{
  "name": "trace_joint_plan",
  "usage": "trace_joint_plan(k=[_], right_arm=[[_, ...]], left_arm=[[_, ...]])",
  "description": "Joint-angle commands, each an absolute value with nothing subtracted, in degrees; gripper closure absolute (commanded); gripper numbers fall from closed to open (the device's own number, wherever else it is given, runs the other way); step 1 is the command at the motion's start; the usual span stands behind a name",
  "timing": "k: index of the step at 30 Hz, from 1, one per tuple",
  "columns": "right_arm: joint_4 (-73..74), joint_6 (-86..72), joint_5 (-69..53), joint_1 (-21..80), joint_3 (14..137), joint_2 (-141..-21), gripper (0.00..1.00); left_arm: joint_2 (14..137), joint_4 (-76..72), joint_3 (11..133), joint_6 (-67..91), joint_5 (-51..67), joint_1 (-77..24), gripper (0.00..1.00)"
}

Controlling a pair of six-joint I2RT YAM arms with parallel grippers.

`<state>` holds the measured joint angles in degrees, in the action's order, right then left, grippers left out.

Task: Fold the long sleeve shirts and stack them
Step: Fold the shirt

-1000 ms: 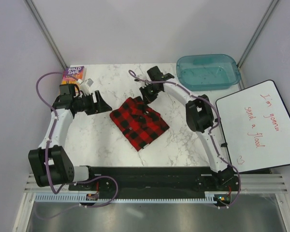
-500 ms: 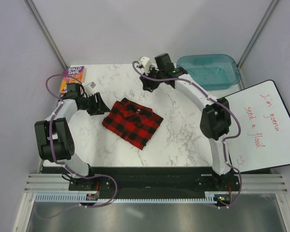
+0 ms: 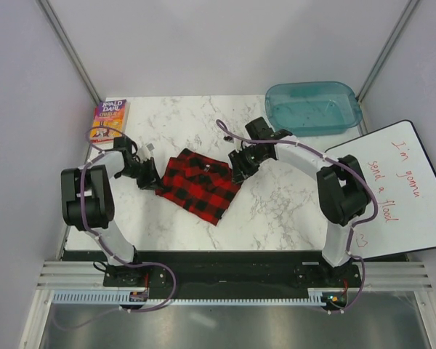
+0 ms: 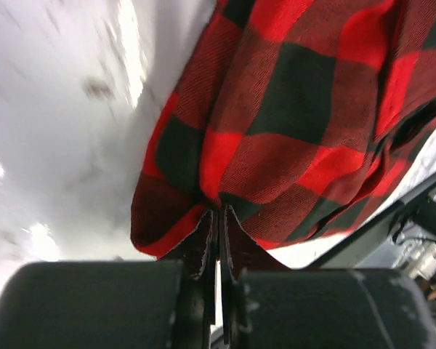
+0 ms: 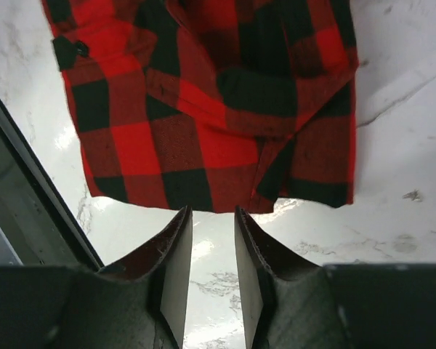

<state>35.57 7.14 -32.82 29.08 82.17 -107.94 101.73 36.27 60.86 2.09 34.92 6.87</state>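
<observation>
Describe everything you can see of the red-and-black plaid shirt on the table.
The plaid shirt is soft red-and-black buffalo-check fabric, folded into a rumpled rectangular bundle lying askew on the marble table. A buttoned flap shows in the right wrist view. The left gripper is shut on its left edge, bunching the cloth. The right gripper stands open just short of the opposite edge, not touching.

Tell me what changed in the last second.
The left pincer closed on the shirt at its left edge. The right pincer let go, swung away and returned to the right edge, jaws apart. The shirt slid slightly left. The book, bin and whiteboard stayed put.
</observation>
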Motion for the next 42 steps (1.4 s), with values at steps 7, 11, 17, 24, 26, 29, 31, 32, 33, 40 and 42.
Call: trace_joint_plan(k=[7, 11, 17, 24, 26, 29, 31, 32, 33, 40, 42], right_arm=[[34.89, 10.37, -21.1, 26.9, 93.67, -123.28, 0.67], [36.21, 11.16, -19.16, 25.58, 105.09, -127.0, 0.67], [36.74, 12.4, -19.6, 24.96, 103.72, -122.97, 0.65], [37.18, 5.91, -26.18, 24.96, 98.97, -116.46, 0.58], [37.09, 4.66, -27.15, 25.05, 98.09, -116.63, 0.55], [37.0, 4.39, -28.03, 25.05, 97.56, -117.86, 0.51], [37.09, 4.66, -28.39, 24.87, 97.56, -119.44, 0.49], [37.09, 4.83, -28.74, 24.87, 97.65, -120.66, 0.48], [37.18, 4.92, -29.0, 24.79, 97.91, -121.28, 0.46], [37.27, 6.32, -30.41, 24.26, 98.44, -124.01, 0.47], [37.27, 6.85, -30.32, 24.26, 98.53, -124.89, 0.51]], left_arm=[[89.13, 42.45, 54.76, 6.24, 42.26, 4.57, 0.98], [86.4, 40.09, 56.5, 6.77, 37.01, 6.49, 0.76], [93.77, 36.74, 67.91, 0.09, 35.17, 8.17, 0.5], [102.39, 37.18, 72.95, -3.69, 39.2, 7.91, 0.44], [104.32, 37.09, 73.3, -3.78, 39.2, 7.65, 0.44], [106.08, 36.65, 73.56, -3.95, 39.99, 7.21, 0.44], [107.31, 36.65, 74.18, -4.39, 40.34, 6.77, 0.46], [107.75, 36.56, 74.44, -4.57, 40.6, 6.59, 0.47], [108.1, 36.56, 74.88, -4.83, 40.87, 6.16, 0.5], [109.78, 36.48, 78.13, -8.6, 42.27, 3.87, 0.79], [109.07, 36.13, 78.57, -10.28, 42.97, 3.43, 0.88]])
